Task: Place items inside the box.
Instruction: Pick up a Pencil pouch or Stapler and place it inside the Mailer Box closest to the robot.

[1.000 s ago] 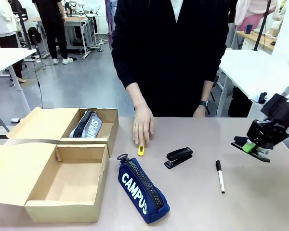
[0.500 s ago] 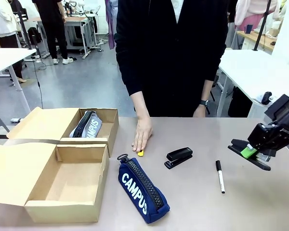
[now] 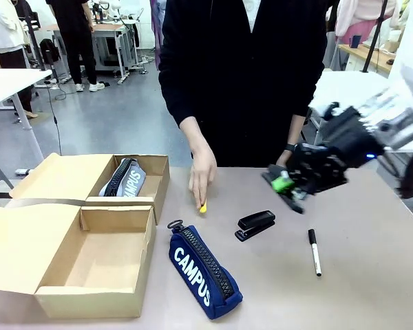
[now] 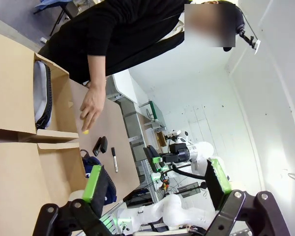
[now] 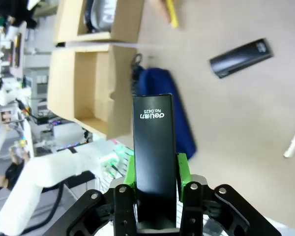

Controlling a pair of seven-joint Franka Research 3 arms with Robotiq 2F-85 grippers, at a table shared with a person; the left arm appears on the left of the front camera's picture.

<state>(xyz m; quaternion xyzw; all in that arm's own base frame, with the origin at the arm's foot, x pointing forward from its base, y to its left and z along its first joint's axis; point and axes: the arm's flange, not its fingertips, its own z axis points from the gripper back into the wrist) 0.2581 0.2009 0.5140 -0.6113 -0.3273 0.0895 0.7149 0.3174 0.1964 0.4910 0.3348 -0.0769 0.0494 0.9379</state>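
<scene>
Right jaws swung inward clamping black stapler (image 5: 152,147), above table (image 3: 372,289), box (image 3: 89,302) open.

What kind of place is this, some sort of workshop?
Probably a robotics lab or workshop: a robot gripper holds a black stapler across the table from a person, and plain white worktables stand around on a bare grey floor.
</scene>
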